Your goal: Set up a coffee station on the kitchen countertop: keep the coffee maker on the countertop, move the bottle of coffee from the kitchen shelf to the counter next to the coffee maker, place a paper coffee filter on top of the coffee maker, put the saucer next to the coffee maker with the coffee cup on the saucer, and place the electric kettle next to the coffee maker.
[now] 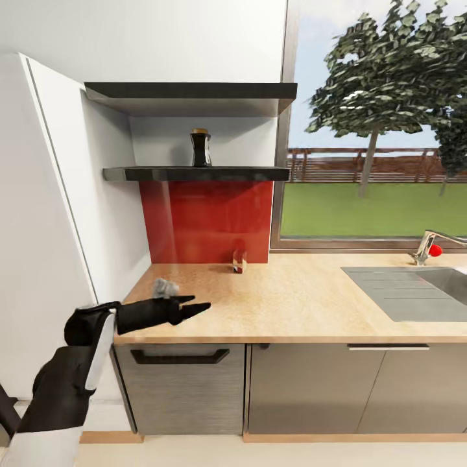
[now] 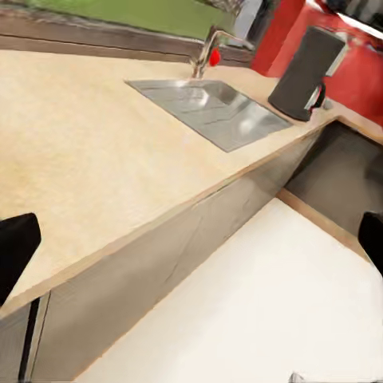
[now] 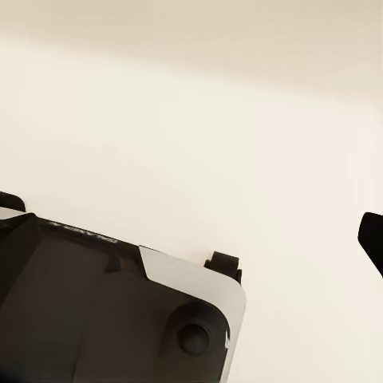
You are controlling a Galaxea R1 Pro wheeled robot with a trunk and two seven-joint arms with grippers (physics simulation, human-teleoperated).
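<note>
One bottle [image 1: 200, 148] stood on the lower shelf [image 1: 194, 173], well above and behind my left gripper [image 1: 188, 308]. That gripper hung over the front edge of the bench [image 1: 292, 298], its fingers [image 2: 14, 251] spread wide and holding nothing. In the left wrist view, the coffee maker [image 2: 303, 73] sat on the far leg of the bench, beyond the sink [image 2: 209, 109]. My right fingers [image 3: 372, 235] looked parted and empty. I judged the step in hand to be fetching the bottle. That called for raising the left arm to shelf height and closing on the bottle's body.
</note>
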